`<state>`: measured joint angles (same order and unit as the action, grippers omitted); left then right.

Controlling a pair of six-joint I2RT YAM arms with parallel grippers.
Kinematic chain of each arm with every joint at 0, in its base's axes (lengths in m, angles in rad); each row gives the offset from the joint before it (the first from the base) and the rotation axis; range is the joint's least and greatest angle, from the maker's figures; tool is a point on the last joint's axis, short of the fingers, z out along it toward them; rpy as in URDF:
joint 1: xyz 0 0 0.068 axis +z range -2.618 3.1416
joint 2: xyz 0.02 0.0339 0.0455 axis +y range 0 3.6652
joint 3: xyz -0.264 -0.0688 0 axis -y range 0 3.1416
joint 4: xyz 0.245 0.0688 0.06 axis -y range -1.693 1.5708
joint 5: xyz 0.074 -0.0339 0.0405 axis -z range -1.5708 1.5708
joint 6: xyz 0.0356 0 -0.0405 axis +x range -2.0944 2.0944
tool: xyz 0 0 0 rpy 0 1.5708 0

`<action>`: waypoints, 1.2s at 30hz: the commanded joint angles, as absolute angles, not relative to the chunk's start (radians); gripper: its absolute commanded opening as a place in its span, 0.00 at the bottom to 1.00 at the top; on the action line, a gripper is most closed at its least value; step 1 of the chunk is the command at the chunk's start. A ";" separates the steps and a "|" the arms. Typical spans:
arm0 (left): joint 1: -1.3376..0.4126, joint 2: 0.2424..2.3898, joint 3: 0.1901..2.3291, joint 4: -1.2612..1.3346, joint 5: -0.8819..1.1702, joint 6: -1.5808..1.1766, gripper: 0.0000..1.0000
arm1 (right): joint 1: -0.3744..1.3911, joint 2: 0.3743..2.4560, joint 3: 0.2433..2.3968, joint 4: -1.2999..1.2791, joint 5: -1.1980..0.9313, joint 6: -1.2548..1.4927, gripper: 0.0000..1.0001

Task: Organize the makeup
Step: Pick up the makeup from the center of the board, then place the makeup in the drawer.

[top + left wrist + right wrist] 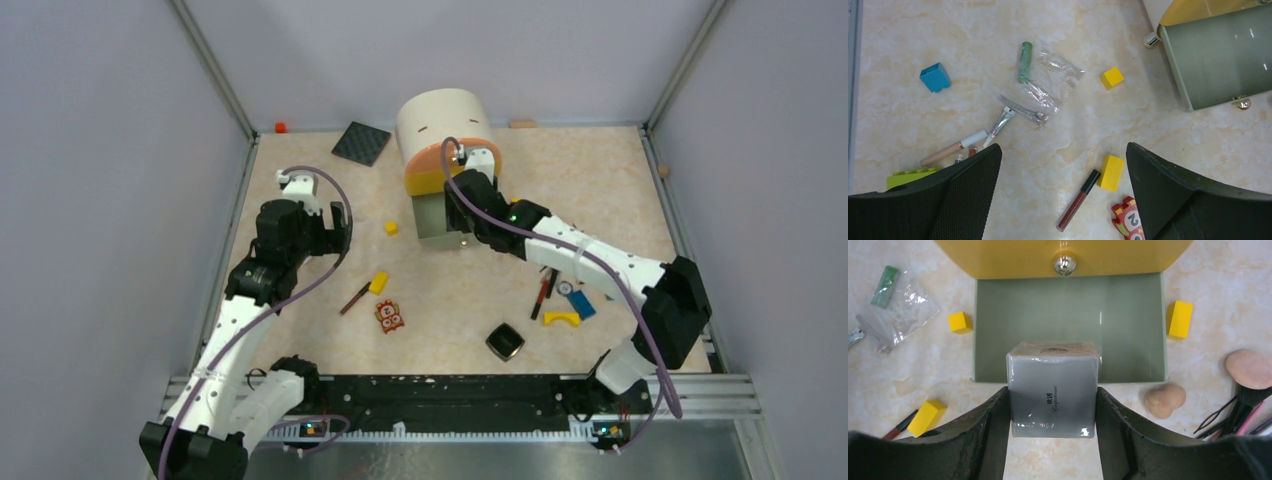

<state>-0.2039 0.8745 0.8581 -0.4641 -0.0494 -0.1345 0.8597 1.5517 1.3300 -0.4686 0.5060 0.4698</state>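
Note:
My right gripper (1053,392) is shut on a small white wrapped box (1053,385) and holds it over the front edge of the open green drawer (1128,325) of a round cream and orange organizer (443,130). My left gripper (1063,150) is open and empty above the table's left side (335,222). Below it lies a dark red stick (1078,200). A green tube (1024,61), a clear bag (1048,85) and a beige stick (953,149) lie further off. A black square compact (505,341) sits near the front.
Yellow blocks (1111,172) (1112,78) (1179,318), a blue block (935,77) and an orange owl tile (390,316) lie about. A beige sponge (1164,399) and brushes (1250,367) lie right of the drawer. A black mat (361,143) is at the back.

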 commanded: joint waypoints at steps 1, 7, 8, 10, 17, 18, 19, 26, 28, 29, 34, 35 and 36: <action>-0.204 0.859 0.853 -0.428 -0.051 -0.129 0.99 | 0.825 1.597 1.389 -0.316 0.504 0.394 0.31; -0.204 0.861 0.853 -0.429 -0.050 -0.129 0.99 | 0.806 1.658 1.381 -0.233 0.500 0.359 0.30; -0.204 0.860 0.853 -0.428 -0.051 -0.129 0.99 | 0.806 1.663 1.378 -0.213 0.501 0.354 0.30; -0.204 0.862 0.853 -0.428 -0.050 -0.129 0.99 | 0.802 1.672 1.367 -0.175 0.505 0.343 0.30; -0.204 0.862 0.852 -0.428 -0.048 -0.129 0.99 | 0.769 1.723 1.366 -0.108 0.472 0.344 0.30; -0.204 0.862 0.853 -0.428 -0.048 -0.129 0.99 | 0.767 1.730 1.364 -0.098 0.471 0.346 0.30; -0.204 0.861 0.854 -0.428 -0.046 -0.130 0.99 | 0.764 1.736 1.362 -0.091 0.467 0.346 0.30; -0.205 0.858 0.852 -0.428 -0.046 -0.130 0.99 | 0.755 1.778 1.328 -0.018 0.457 0.344 0.30; -0.204 0.860 0.853 -0.427 -0.044 -0.130 0.99 | 0.753 1.787 1.315 0.006 0.460 0.343 0.30; -0.204 0.860 0.853 -0.426 -0.043 -0.130 0.99 | 0.751 1.791 1.310 0.025 0.461 0.344 0.29; -0.204 0.861 0.852 -0.426 -0.043 -0.130 0.99 | 0.735 1.819 1.299 0.054 0.459 0.350 0.29; -0.204 0.862 0.851 -0.426 -0.043 -0.129 0.99 | 0.734 1.824 1.297 0.058 0.459 0.352 0.29; -0.204 0.862 0.852 -0.426 -0.042 -0.129 0.99 | 0.731 1.829 1.294 0.063 0.458 0.351 0.30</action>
